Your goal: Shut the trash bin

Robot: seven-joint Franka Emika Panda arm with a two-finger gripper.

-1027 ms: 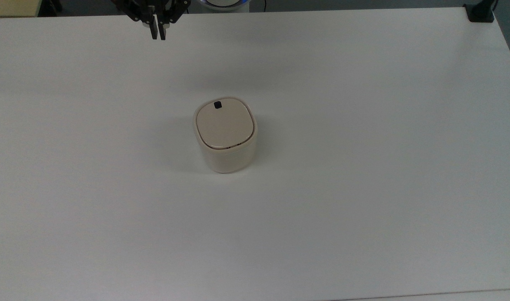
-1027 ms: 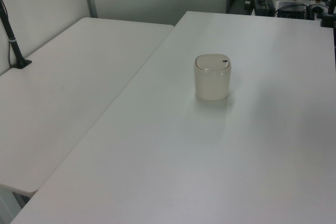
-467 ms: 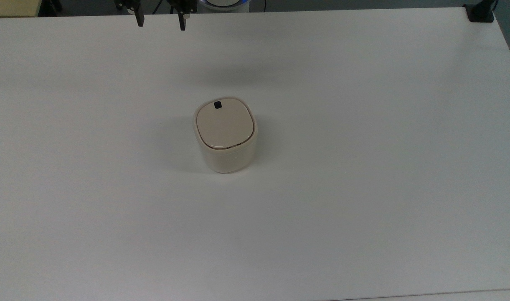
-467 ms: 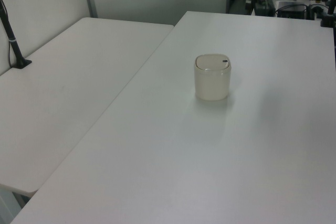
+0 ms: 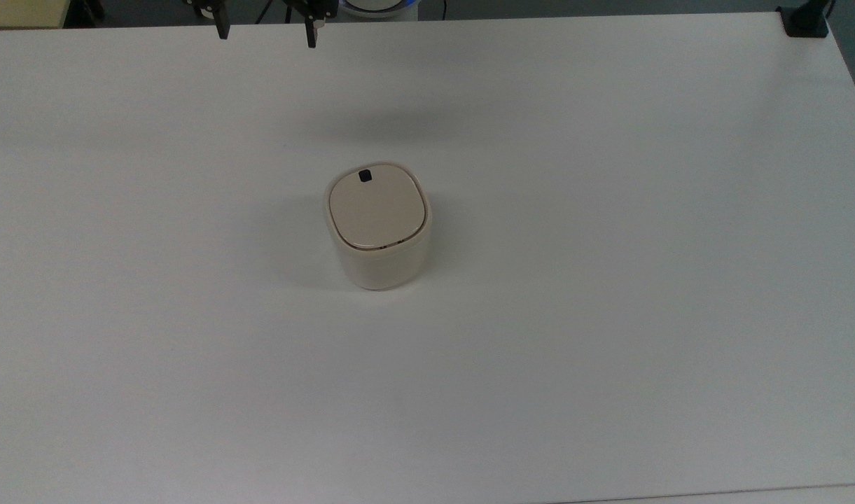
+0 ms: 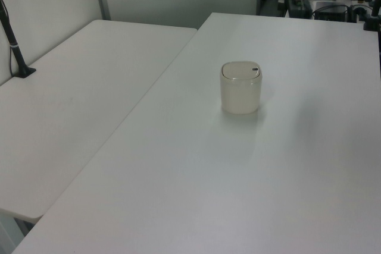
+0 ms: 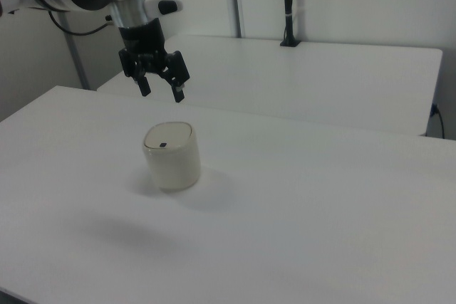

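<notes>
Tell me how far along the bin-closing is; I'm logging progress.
It looks done: the lid lies flat in the bin rim, apart from a thin dark gap along its near edge. The gripper hangs open above the table, clear of the bin, holding nothing. Nothing seems left.

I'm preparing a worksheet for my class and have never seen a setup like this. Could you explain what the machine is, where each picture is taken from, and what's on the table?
The machine is a robot arm ending in a two-finger claw. Three fixed cameras watch it: one looks down from above, two look from the sides. On the white table stands one thing, a small cream trash bin whose flat lid lies down on its rim, with a small black tab near one edge. The claw hangs in the air above the table, apart from the bin, its fingers spread open and holding nothing. A second white table stands alongside.
</notes>
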